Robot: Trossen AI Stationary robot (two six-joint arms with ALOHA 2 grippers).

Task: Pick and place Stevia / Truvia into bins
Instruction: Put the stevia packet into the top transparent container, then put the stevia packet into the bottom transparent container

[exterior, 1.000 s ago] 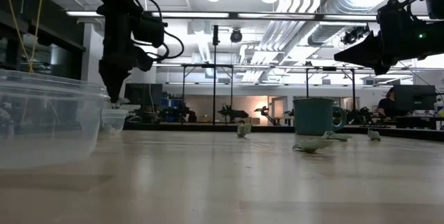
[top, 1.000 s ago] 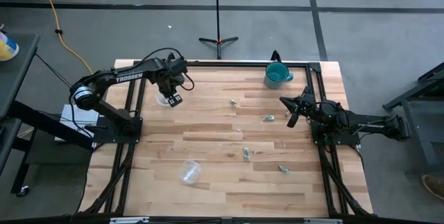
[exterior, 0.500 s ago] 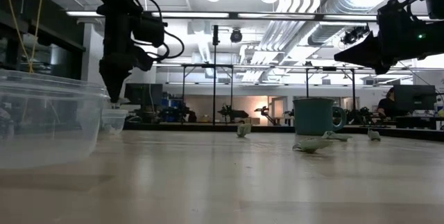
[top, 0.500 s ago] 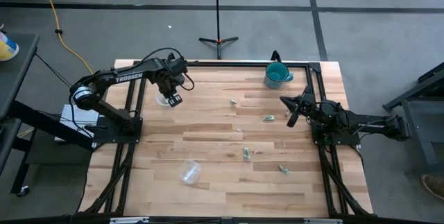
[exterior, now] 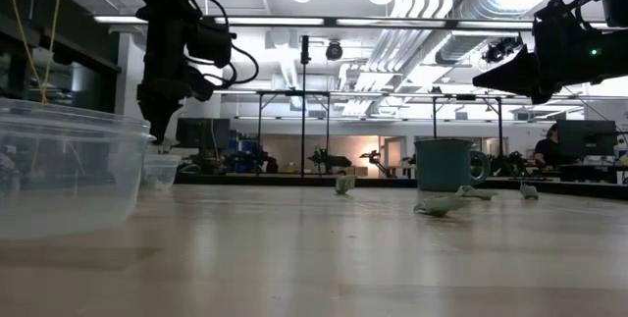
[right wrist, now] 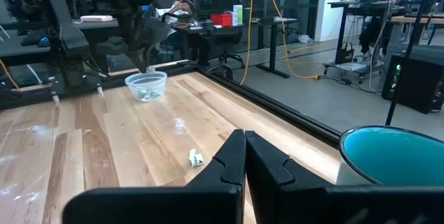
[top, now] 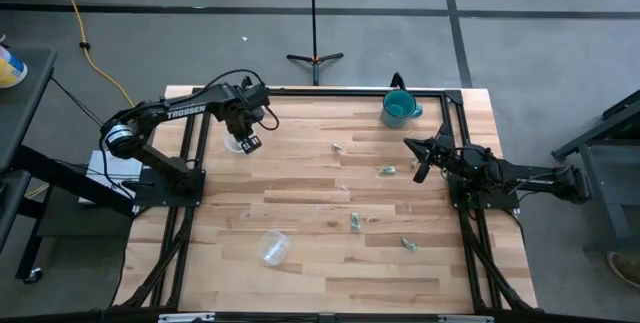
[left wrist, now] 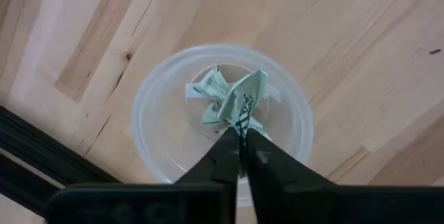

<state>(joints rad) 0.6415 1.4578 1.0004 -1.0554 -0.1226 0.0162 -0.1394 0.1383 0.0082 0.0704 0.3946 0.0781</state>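
My left gripper [left wrist: 241,139] hangs over a clear cup [top: 237,144] at the table's far left, its fingers opening to let go of a pale green and white Stevia sachet [left wrist: 239,98]. In the left wrist view more sachets lie on the bottom of this cup [left wrist: 149,92]. A second clear cup [top: 273,247] sits near the table's near left. Loose sachets lie on the wood [top: 337,147] [top: 386,170] [top: 354,221] [top: 408,244]. My right gripper [top: 420,170] is shut and waits in the air at the table's right side. My left gripper is releasing the crumpled sachet from between its two fingertips, from above, pointing down. The sachet is lifted clear and sits just over the cup's mouth, above the sachets inside.
A teal mug [top: 398,109] stands at the far right of the table. Black frame rails [top: 330,92] run along the table's far edge and both sides. In the low view the second cup [exterior: 59,165] fills the left foreground.
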